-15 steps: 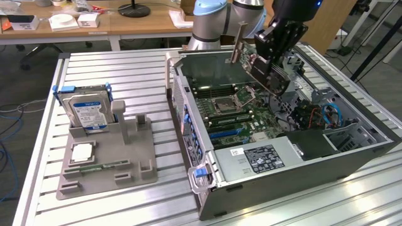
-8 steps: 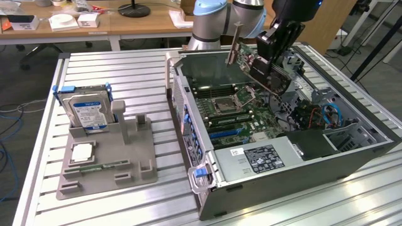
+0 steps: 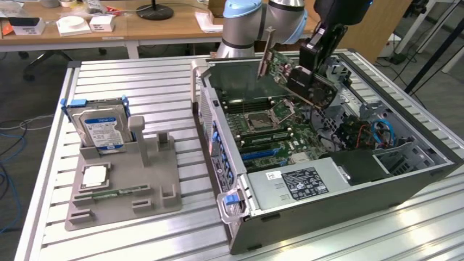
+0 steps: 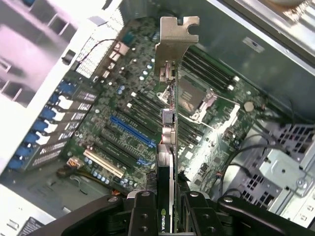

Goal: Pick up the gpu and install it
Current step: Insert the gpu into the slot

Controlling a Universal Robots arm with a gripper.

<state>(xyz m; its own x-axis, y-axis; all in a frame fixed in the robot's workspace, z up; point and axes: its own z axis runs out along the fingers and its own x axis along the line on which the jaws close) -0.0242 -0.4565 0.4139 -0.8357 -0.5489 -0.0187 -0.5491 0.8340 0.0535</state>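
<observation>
The gpu [image 3: 294, 76] is a flat dark card with a pale metal bracket at one end. It hangs tilted in the air above the open computer case [image 3: 406, 179], over the motherboard [image 3: 268, 136]. My gripper [image 3: 317, 57] is shut on the card's end away from the bracket. In the wrist view the gpu [image 4: 167, 128] runs edge-on away from my gripper [image 4: 166, 206], its bracket [image 4: 174, 42] farthest out. Below it lie the motherboard's blue and white expansion slots [image 4: 129, 130]. The card touches nothing in the case.
A grey holder tray [image 3: 119, 185] stands on the slatted table at the exterior view's left, with a silver hard drive [image 3: 101, 128] upright in it and a small processor [image 3: 94, 176]. Drive cages and cables [image 3: 377, 133] fill the case's right end. Desks stand behind.
</observation>
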